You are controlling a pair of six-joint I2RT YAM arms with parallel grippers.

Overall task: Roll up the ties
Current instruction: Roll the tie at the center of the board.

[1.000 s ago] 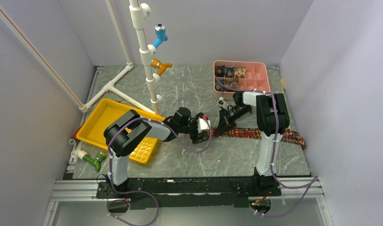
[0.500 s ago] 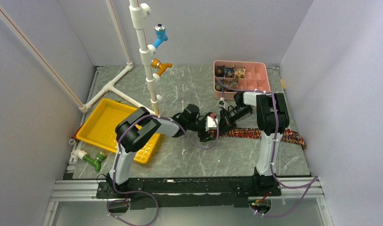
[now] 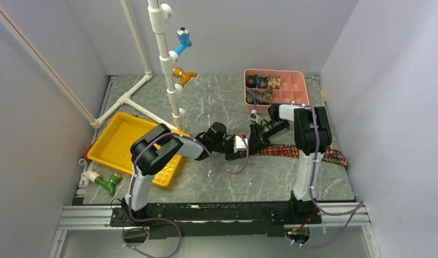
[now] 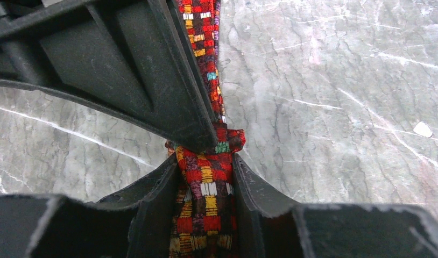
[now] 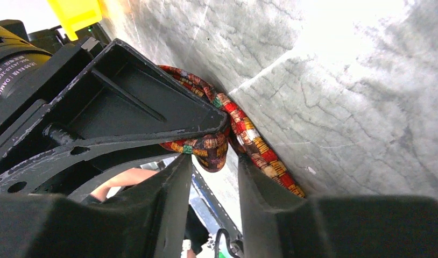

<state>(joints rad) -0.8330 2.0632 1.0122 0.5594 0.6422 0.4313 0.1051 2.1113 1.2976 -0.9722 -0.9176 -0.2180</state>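
One tie [image 3: 292, 152], red, dark and gold checked, lies as a flat strip across the table, from the grippers out to the right. My left gripper [image 3: 245, 150] is shut on its left end; in the left wrist view the tie [image 4: 206, 188] fills the gap between my left gripper's [image 4: 204, 161] jaws. My right gripper [image 3: 254, 145] sits right against it from the far side. In the right wrist view my right gripper [image 5: 214, 161] is open, with the folded end of the tie [image 5: 249, 137] at its tips. Part of the tie lies hidden behind the right arm.
A pink compartment tray [image 3: 300, 80] at the back right holds several rolled ties [image 3: 262, 82]. A yellow tray [image 3: 117, 140] lies at the left. A white pipe stand [image 3: 174, 102] with blue and orange fittings rises behind the left arm. A green fitting [image 3: 106, 183] lies near the front left.
My left gripper has moved right to the tie's left end and now holds it. My right gripper has stayed almost in place by that end.
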